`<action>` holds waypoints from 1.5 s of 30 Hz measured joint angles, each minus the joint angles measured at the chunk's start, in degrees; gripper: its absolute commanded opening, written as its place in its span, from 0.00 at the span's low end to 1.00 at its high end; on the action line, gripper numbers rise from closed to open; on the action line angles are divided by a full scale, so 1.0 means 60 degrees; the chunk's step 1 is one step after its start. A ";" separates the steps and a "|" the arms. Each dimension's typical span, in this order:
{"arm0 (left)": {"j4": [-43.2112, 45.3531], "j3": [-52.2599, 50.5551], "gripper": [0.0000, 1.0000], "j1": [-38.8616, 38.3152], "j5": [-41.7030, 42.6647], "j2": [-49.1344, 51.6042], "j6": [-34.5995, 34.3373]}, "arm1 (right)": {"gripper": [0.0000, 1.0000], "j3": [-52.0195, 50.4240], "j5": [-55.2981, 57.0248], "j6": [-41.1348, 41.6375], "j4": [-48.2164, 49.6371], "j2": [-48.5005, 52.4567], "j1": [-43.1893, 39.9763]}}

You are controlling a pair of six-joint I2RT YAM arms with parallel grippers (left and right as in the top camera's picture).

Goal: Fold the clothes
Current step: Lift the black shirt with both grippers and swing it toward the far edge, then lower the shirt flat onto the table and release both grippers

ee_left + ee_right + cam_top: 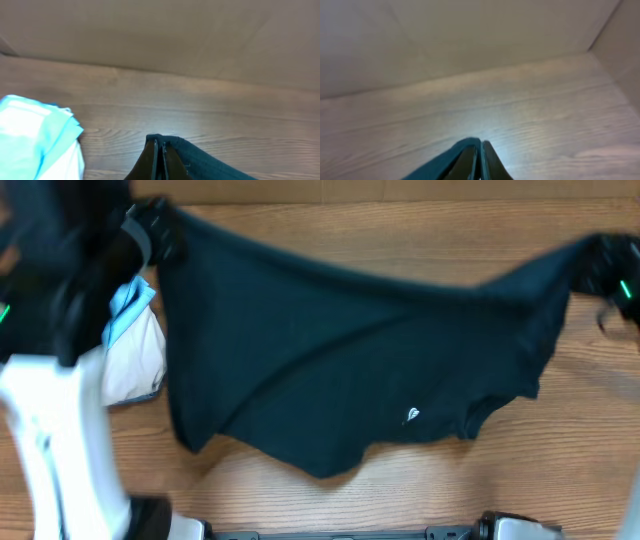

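Both clenched: L claw grips clothes far-left corner, R claw far-right corner; garment stretched btwn.

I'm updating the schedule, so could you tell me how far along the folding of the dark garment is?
Done: the left gripper and right gripper are each shut on a far corner of the dark garment. In hand: it is stretched wide between them over the table, unfolded. Left: every fold; none shows yet.
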 measured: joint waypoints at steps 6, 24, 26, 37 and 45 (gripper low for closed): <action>0.2863 -0.0113 0.04 0.0000 -0.0219 0.3031 0.0095 | 0.04 -0.0200 0.0000 0.0280 0.2674 0.3096 0.0000; 0.1727 0.1038 0.04 0.0000 -0.0612 0.2561 0.0484 | 0.04 0.3049 0.0219 0.0710 -0.1038 0.2350 0.0000; 0.0667 0.1042 0.04 0.0000 -0.0597 0.2597 0.0495 | 0.04 0.2827 0.0321 0.0699 -0.1803 0.2648 0.0000; -0.1978 -0.0452 0.04 0.0000 -0.0135 0.5625 0.0499 | 0.04 -0.1184 0.0499 0.0532 -0.2481 0.4386 -0.0004; -0.3606 -0.0911 0.04 0.0000 -0.0062 0.7173 0.0495 | 0.04 -0.2980 0.0608 0.0521 -0.2648 0.4386 -0.0095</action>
